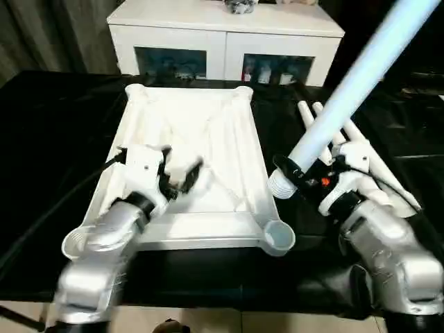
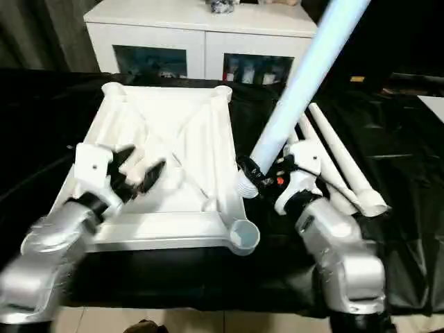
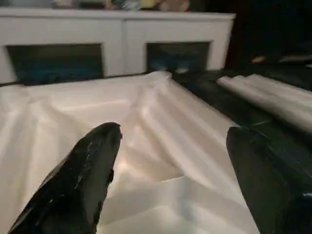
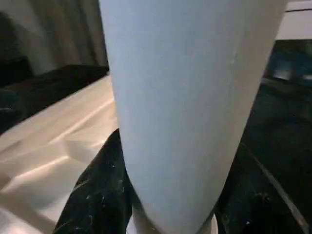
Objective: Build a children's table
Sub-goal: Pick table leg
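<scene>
The white plastic rectangular table top (image 1: 208, 139) lies upside down on the black-covered work surface (image 1: 55, 125), its ribbed underside facing up and a round socket at each corner; the near right socket (image 1: 279, 236) is empty. The right gripper (image 1: 295, 173) is clamped around a long tapered white tube leg (image 1: 354, 83) near its ringed end, which sits just beside the top's right edge while the leg slants up and away. The left gripper (image 1: 182, 177) hovers over the ribs with its fingers (image 3: 85, 170) spread apart, holding nothing. More white tube legs (image 2: 340, 163) lie on the black cover beside the right arm. Behind stands a white cabinet with glass doors (image 1: 225, 41).
</scene>
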Tool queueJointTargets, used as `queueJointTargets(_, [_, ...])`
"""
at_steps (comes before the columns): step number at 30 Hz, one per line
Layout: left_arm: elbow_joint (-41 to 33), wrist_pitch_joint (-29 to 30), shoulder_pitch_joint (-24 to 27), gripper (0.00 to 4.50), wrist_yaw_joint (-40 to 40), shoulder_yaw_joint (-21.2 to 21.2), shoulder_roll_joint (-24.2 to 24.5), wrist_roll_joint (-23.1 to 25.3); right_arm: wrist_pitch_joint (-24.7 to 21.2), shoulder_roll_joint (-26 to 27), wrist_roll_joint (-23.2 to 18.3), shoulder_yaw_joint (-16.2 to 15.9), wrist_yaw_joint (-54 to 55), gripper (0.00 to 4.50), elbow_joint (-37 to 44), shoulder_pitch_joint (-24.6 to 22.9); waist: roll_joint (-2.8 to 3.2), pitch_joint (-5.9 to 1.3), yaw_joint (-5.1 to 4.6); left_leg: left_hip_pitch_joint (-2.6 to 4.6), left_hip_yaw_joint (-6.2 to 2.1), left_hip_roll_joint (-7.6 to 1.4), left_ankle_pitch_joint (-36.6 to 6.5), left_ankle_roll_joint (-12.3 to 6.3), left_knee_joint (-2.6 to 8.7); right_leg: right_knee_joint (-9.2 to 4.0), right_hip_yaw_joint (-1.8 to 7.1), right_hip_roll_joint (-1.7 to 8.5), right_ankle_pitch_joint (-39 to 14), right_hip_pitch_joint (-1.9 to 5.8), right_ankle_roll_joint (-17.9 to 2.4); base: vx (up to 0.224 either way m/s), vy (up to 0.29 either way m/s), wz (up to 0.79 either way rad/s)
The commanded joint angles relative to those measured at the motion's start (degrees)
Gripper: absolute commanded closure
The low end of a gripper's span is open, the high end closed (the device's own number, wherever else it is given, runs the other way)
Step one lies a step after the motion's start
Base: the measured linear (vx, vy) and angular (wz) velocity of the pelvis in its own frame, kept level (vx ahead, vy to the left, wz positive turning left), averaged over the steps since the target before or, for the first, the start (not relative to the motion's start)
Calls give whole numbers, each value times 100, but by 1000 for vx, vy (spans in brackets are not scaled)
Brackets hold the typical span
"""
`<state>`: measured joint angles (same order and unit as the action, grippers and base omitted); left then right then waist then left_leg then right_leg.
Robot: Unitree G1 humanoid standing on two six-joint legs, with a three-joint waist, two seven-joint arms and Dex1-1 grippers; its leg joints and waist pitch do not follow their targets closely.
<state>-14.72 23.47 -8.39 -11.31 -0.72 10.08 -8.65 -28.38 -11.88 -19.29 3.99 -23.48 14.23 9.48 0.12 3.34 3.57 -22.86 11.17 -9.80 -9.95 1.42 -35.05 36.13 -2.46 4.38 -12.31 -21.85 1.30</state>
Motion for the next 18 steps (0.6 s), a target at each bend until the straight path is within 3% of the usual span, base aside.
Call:
queueJointTargets(1, [137, -92, -49, 58, 230, -11, -26, 218, 107, -25, 126, 21, 107, 264, -62, 52, 51, -334, -96, 18, -511, -288, -2204, 217, 650, -497, -13, 354, -1487, 194, -694, 0, 0, 0])
queueJointTargets(2, [122, -105, -45, 58, 249, -34, -31, 252, 118, -46, 166, -5, 107, 264, -71, 55, 46, -339, -117, -75, -655, -264, -2223, 134, 679, -431, -140, 345, -1233, 263, -793, 0, 0, 0])
queueJointTargets(3, [64, -109, -5, 58, 262, -63, -60, 284, 140, -48, 208, -33, 136, 264, -117, 70, 161, -364, -158, -36, -787, -323, -2366, 152, 713, -381, -229, 268, -982, 287, -881, -1, -27, 37])
queueJointTargets(4, [0, -84, 52, 58, 295, -96, -74, 366, 149, -73, 243, -84, 143, 264, -172, 108, 295, -352, -340, 64, -1292, -487, -2730, 36, 852, -147, -374, 80, -503, 275, -1090, 8, -53, 44])
queueJointTargets(5, [-4, -85, 60, 58, 305, -102, -73, 384, 155, -80, 256, -95, 140, 264, -181, 113, 324, -337, -413, 102, -1515, -557, -2925, -5, 958, 5, -392, 4, -611, 262, -1122, 8, -53, 44])
queueJointTargets(6, [-15, -58, 90, 58, 362, -121, -83, 443, 191, -139, 328, -170, 80, 264, -220, 143, 293, -293, -470, 218, -1874, -586, -3068, -212, 1049, 233, -317, -86, -1038, 158, -1178, 14, -90, 46])
queueJointTargets(7, [-18, -29, 107, 58, 392, -121, -91, 457, 176, -146, 307, -186, 33, 264, -235, 152, 268, -285, -488, 278, -1926, -700, -3139, -299, 1038, 408, -146, -59, -1015, 53, -1171, 14, -149, 45])
queueJointTargets(8, [-13, -15, 112, 58, 420, -122, -100, 457, 164, -144, 279, -189, 6, 264, -241, 155, 241, -278, -502, 318, -1721, -852, -3015, -303, 1034, 365, -56, 5, -909, 16, -1111, 14, -149, 45])
queueJointTargets(9, [-40, -26, 139, 58, 431, -143, -84, 480, 129, -155, 268, -185, 11, 264, -255, 168, 156, -295, -461, 286, -1640, -771, -2912, -437, 1024, 359, 2, 16, -761, 33, -1143, 13, -223, 35])
queueJointTargets(10, [-70, -59, 173, 58, 472, -187, -41, 576, 63, -168, 239, -181, 13, 264, -272, 184, -19, -306, -412, 152, -1216, -233, -2352, -713, 685, -330, 151, 216, -478, 114, -2263, 10, -281, 22])
queueJointTargets(11, [-74, -63, 176, 58, 478, -193, -36, 589, 55, -170, 236, -180, 14, 264, -274, 186, -19, -306, -412, 152, -1216, -233, -2352, -713, 685, -330, 151, 216, -478, 114, -2263, 10, -281, 22])
queueJointTargets(12, [-82, -53, 190, 58, 488, -173, -66, 557, 41, -193, 251, -202, -1, 264, -284, 195, -280, -403, -18, -235, -350, 453, -1313, -716, -934, -829, 333, 617, -1045, 534, -2913, 41, -271, 9])
queueJointTargets(13, [-101, 48, 189, 58, 545, -144, -79, 593, 16, -199, 287, -265, -39, 264, -271, 186, -366, -305, -70, -411, -322, 448, -1079, -661, -1023, -751, 344, 579, -994, 516, -2435, 18, -243, -2])
queueJointTargets(14, [-103, 27, 182, 58, 557, -153, -48, 673, 4, -204, 302, -314, -59, 264, -253, 170, -303, -218, 18, -304, -340, 437, -945, -413, -880, -804, 352, 617, -1284, 456, -1471, 18, -243, -2])
queueJointTargets(15, [-97, -3, 159, 58, 515, -186, 16, 756, -1, -217, 321, -378, -74, 264, -234, 151, -347, -265, 16, -280, -341, 437, -977, -447, -767, -791, 428, 606, -1281, 527, -943, -28, -233, -2])
queueJointTargets(16, [-94, 7, 145, 58, 483, -197, 43, 759, -15, -221, 320, -402, -79, 264, -230, 141, -189, -326, 65, -171, -518, 212, -554, -775, -192, -834, 330, 578, -993, 681, 343, -24, -192, 2])
queueJointTargets(17, [-93, 9, 142, 58, 479, -198, 48, 759, -18, -220, 319, -405, -78, 264, -231, 140, -189, -326, 65, -171, -518, 212, -554, -775, -192, -834, 330, 578, -993, 681, 343, -24, -192, 2])
queueJointTargets(18, [-84, 29, 117, 58, 425, -194, 90, 733, -41, -235, 338, -449, -82, 264, -233, 143, 37, -465, 31, 187, -1030, -674, -282, -1354, 205, -539, 87, 454, -84, 460, 967, -23, -153, 4])
